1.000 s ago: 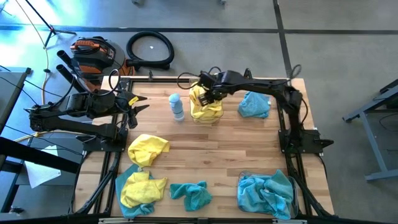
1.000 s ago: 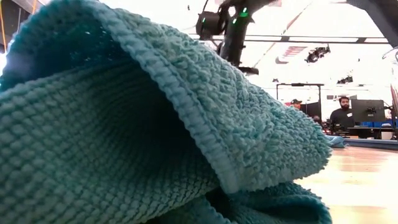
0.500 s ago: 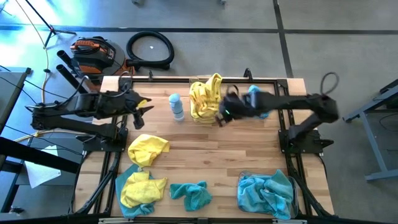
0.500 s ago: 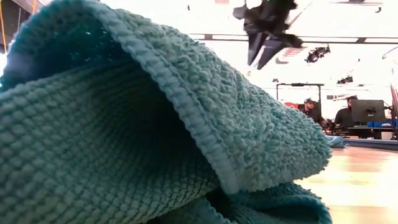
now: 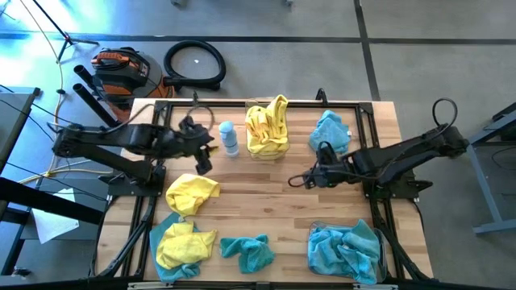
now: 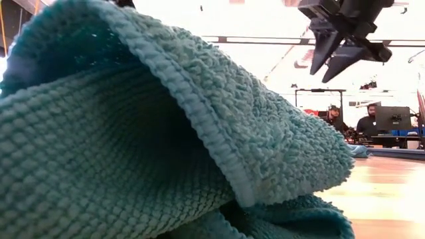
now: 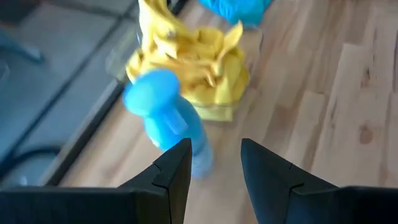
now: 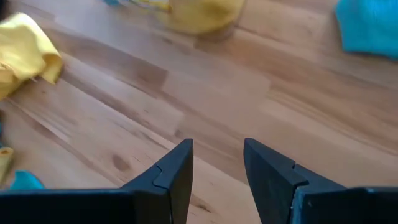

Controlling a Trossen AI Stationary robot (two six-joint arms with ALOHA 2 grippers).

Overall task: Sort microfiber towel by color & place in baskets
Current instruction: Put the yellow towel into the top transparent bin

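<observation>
Tools first: my right tool (image 5: 300, 181) hangs over bare wood in the middle of the wooden bench (image 5: 274, 211), jaws apart and holding nothing, as its own wrist view shows. My left tool (image 5: 203, 155) is out by the small white-and-blue bottle (image 5: 230, 138), jaws also parted and empty, high up and beyond the loose bright yellow microfiber towel (image 5: 192, 192) on the left side of the bench.

As for progress, I judge the sorting partly done. The clear plastic tub at the far edge (image 5: 267, 150) carries a heap of crumpled yellow towels (image 5: 266, 127), one corner standing up over the rim. The clear plastic tub at the near right corner (image 5: 379, 262) is filled with bunched teal-blue towels (image 5: 343, 248).

Still out on the wood: the yellow towel near my left tool, a second yellow towel (image 5: 184, 244) lying on top of a teal-blue one (image 5: 168, 225) at the near left corner, a crumpled teal-blue towel (image 5: 247, 252) near the front middle, and another teal-blue towel (image 5: 329, 133) at the far right, beside the yellow tub. The low view is blocked by teal cloth pressed close to that camera.

So by my count two yellows and three teals remain, and neither tool has yet taken hold of any.
</observation>
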